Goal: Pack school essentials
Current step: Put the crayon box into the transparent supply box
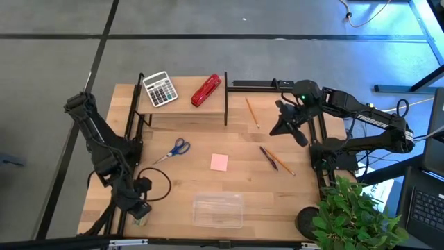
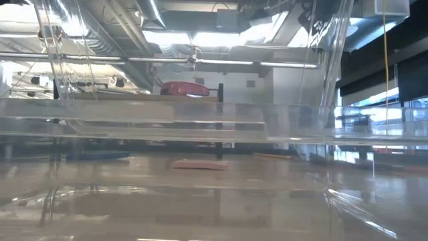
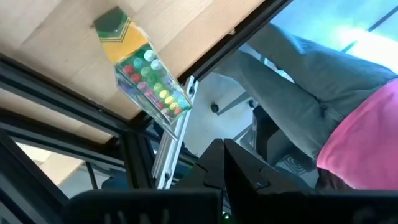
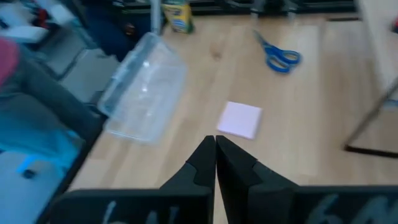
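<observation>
Blue-handled scissors [image 1: 175, 149] [image 4: 278, 55], a pink sticky-note pad [image 1: 219, 162] [image 4: 241, 119] [image 2: 199, 164], two orange pencils [image 1: 252, 111] [image 1: 281, 163] and a dark pen [image 1: 268, 157] lie flat on the wooden table. A small yellow-and-green crayon box [image 3: 143, 68] [image 1: 142, 219] [image 4: 176, 15] lies at the near left corner. My left gripper [image 3: 222, 149] [image 1: 141, 207] hovers shut just beside that box. My right gripper [image 4: 216, 144] [image 1: 283, 128] hangs shut above the table's right part, right of the pad and near the pen.
A clear plastic container [image 1: 218, 210] [image 4: 143, 87] sits at the near edge and fills the low view. A raised shelf [image 1: 184, 105] at the far side carries a calculator [image 1: 159, 89] and a red stapler [image 1: 206, 90] [image 2: 185, 88]. A plant [image 1: 354, 215] stands at the near right corner. A person's pink sleeve [image 3: 367, 130] shows beyond the table.
</observation>
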